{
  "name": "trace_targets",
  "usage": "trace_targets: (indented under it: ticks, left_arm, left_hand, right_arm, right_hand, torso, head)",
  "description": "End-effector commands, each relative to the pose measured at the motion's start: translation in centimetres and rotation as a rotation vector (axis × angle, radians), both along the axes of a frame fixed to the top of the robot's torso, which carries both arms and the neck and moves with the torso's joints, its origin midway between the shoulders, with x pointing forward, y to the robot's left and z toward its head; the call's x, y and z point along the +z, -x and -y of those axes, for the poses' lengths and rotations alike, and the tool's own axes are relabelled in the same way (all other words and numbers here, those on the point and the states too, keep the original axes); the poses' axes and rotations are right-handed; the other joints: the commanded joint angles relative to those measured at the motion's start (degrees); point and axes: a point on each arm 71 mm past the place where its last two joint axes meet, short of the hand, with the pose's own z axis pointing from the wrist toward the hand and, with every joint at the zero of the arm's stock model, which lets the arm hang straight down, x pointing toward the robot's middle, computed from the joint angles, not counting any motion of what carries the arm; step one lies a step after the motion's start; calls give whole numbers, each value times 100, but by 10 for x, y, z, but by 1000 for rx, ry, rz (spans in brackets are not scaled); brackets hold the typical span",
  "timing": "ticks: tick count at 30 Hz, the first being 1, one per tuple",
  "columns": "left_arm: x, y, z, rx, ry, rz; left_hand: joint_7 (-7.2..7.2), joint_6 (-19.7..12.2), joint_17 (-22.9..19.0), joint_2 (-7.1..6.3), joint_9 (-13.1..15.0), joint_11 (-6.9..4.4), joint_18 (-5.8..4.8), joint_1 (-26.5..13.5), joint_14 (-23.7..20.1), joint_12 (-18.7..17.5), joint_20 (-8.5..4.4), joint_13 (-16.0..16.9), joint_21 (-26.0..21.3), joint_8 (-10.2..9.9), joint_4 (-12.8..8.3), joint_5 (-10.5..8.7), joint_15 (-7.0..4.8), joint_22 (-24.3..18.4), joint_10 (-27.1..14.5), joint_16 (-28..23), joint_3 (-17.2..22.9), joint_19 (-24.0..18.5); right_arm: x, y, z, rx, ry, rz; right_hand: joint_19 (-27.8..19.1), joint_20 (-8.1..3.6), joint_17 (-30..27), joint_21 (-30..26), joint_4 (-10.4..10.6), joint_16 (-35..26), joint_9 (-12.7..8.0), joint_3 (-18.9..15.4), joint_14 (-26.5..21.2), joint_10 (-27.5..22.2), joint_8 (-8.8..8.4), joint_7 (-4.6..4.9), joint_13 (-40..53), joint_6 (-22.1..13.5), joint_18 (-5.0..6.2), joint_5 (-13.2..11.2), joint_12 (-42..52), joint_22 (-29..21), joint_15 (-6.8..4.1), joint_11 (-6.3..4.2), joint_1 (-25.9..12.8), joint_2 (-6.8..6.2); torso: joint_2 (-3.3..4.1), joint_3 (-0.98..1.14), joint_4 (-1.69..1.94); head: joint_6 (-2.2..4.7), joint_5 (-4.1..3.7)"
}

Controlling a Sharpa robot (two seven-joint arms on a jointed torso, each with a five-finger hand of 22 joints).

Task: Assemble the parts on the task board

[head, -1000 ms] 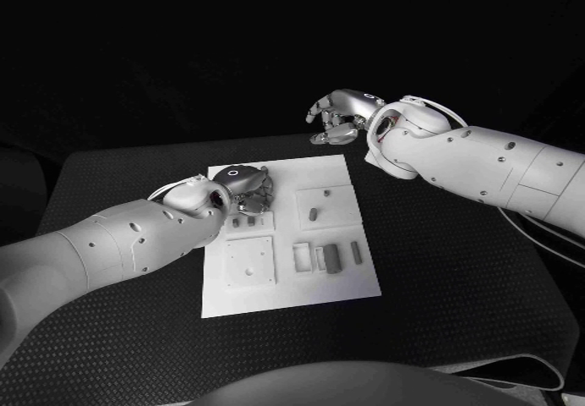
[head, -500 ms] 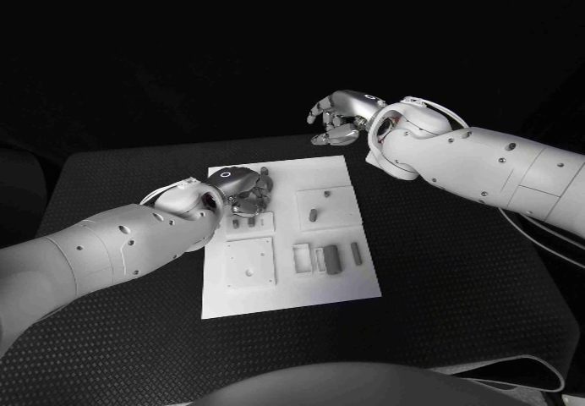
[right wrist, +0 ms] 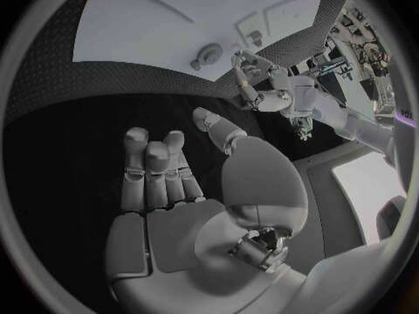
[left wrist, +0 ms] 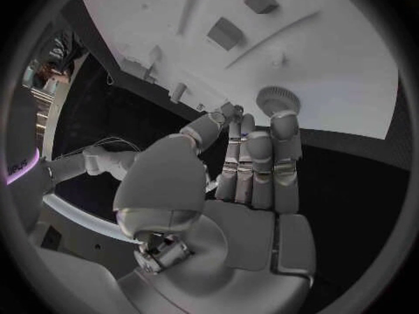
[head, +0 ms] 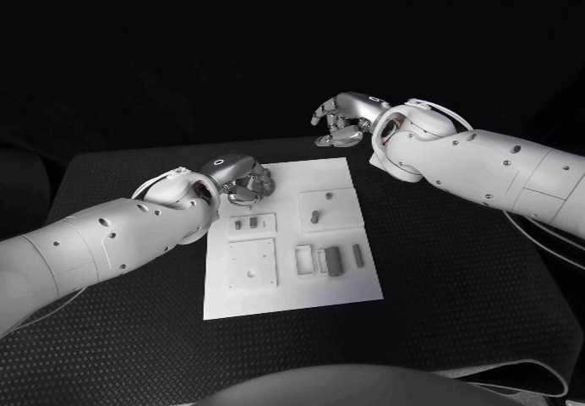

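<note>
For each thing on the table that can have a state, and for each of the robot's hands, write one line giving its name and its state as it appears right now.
task board: flat on the table, white.
left hand: over the board's far left corner, fingers nearly closed.
right hand: raised beyond the board's far edge, fingers curled, holding nothing.
round toothed part: lying flat on the board by the left hand's fingertips, not held.
grey parts: lying scattered about the board.

Two bulky white arms dotted with dark screw holes, thin cables looping at the wrists, ending in a silver left hand (head: 242, 179) and right hand (head: 345, 117).
</note>
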Motion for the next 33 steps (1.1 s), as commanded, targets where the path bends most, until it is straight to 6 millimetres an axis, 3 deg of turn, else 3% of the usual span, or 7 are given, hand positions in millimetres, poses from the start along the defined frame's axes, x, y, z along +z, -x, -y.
trace_targets:
  ticks: [1,10,15,20,27,33]
  left_arm:
    - [7,-1,-6,8,8,-8]
    - [9,-4,-31,41,-21,-12]
    - [7,-5,-38,49,-44,-7]
    - [3,-4,-36,36,-63,-5]
    - [-12,0,-32,6,-135,-6]
    - [-20,2,-31,-6,-172,-25]
  left_hand:
    - [8,-18,-9,-14,-5,140,569,18,42,-36,-14,2,17,-19,-14,31,-4,98,179,-7,24,29]
    - [8,-13,-16,-25,-6,139,567,11,41,-59,-11,6,13,-17,-10,28,-4,97,204,-13,15,26]
    - [7,-17,-22,-45,-8,139,568,15,38,-88,-12,7,8,-20,-16,29,-4,97,213,-17,6,22]
    - [7,-15,-26,-41,-9,139,567,24,34,-103,-11,9,3,-19,-13,31,-4,95,223,-22,9,18]
    - [10,-21,-32,-57,-12,141,565,32,31,-129,-10,10,-4,-23,-14,29,-2,94,230,-28,4,13]
    - [11,-21,-33,-64,-13,141,564,30,32,-139,-9,12,-2,-24,-12,27,-1,96,236,-26,-2,13]
  right_arm:
    - [0,0,0,4,3,2]
    - [0,1,3,0,4,2]
    - [0,1,4,-2,4,2]
    - [0,1,3,-1,4,2]
    - [0,1,3,0,3,3]
    - [0,1,3,1,4,2]
  right_hand:
    - [-15,-33,-6,-18,-15,4,-10,-28,-12,-10,29,179,-7,-70,137,2,38,49,31,19,-1,31]
    - [-15,-33,-6,-19,-14,4,-11,-29,-12,-11,31,180,-8,-70,137,2,39,49,31,19,-2,29]
    - [-15,-33,-7,-19,-14,4,-12,-29,-12,-11,31,180,-9,-70,137,2,39,49,31,19,-3,28]
    - [-15,-32,-7,-19,-12,4,-13,-30,-13,-11,32,180,-9,-70,137,2,39,49,31,19,-6,27]
    - [-15,-32,-7,-20,-10,4,-14,-29,-13,-11,33,180,-10,-70,137,3,39,49,32,19,-7,27]
    - [-16,-32,-8,-20,-10,3,-15,-29,-14,-12,33,180,-11,-70,137,3,39,49,32,19,-7,27]
  torso:
    - [0,0,6]
    - [6,-1,0]
    - [6,-10,1]
    - [7,-3,-11]
    - [14,-5,-27]
    - [10,2,-19]
  head:
    - [10,13]
    - [64,30]
    - [52,28]
    - [60,6]
    - [43,51]
    - [34,61]
